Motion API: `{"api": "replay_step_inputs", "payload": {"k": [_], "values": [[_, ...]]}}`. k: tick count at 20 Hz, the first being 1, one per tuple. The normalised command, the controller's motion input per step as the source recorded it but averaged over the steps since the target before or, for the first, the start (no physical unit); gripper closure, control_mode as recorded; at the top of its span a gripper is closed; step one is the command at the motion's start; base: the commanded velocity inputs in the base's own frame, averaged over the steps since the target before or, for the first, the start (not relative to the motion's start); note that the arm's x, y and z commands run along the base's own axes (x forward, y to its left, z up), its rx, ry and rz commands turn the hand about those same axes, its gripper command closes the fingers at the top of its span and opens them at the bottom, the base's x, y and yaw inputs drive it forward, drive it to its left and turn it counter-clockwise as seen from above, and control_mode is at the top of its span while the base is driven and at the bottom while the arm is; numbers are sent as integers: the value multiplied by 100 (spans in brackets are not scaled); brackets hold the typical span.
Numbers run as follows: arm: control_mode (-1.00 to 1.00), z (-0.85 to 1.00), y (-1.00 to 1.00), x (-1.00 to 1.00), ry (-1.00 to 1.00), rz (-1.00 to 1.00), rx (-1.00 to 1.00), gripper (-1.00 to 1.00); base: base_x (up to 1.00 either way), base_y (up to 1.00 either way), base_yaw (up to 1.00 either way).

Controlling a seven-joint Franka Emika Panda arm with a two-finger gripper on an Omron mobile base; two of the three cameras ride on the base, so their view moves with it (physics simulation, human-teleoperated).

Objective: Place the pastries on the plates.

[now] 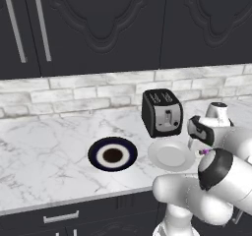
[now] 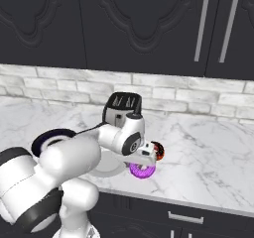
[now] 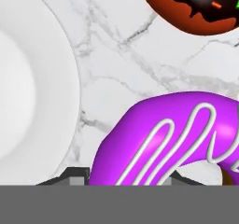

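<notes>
Hand view: purple donut (image 3: 172, 139), magenta icing with white squiggle lines, close under the camera at lower right, lying on the marble counter (image 3: 140, 64). Just beside it, left, the curved rim of the white plate (image 3: 51, 78); a narrow strip of bare marble between the two. Upper right, partly cut by the frame edge: red-orange donut (image 3: 196, 8) with dark chocolate top and coloured sprinkles, near the purple one but apart from it. Finger tips (image 3: 77, 174) barely visible as small dark corners either side of the purple donut's lower edge; cannot tell whether spread or pinching.

Right base view: gripper (image 2: 145, 163) low over the counter near its front edge, hand directly above the purple donut (image 2: 142, 171). Red-orange donut (image 2: 157, 149) just behind and right of the hand. White plate (image 2: 110, 168) left of the hand, largely hidden by the arm. Navy plate (image 2: 47, 138) further left, partly behind the arm. Black toaster (image 2: 121, 107) behind, near the brick backsplash.

Left base view: navy plate (image 1: 112, 154) with white ring and brown centre, bare. White plate (image 1: 171, 155) just to its right, bare, in front of the toaster (image 1: 162, 112). Sliver of purple donut (image 1: 205, 151) at the plate's right, beside the arm. Both donuts on the counter, neither on a plate.
</notes>
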Motion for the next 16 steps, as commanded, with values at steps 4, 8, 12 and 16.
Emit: {"api": "replay_step_inputs", "payload": {"k": [4, 8, 12, 16], "values": [[-100, 51, 64, 0, -13, 0, 0, 100, 0, 0, 0], [-100, 41, 78, 0, -15, 0, 0, 100, 0, 0, 0], [-100, 4, 72, 4, -8, 0, 0, 100, 0, 0, 0], [-100, 0, 57, 9, -3, 2, 0, 100, 0, 0, 0]]}}
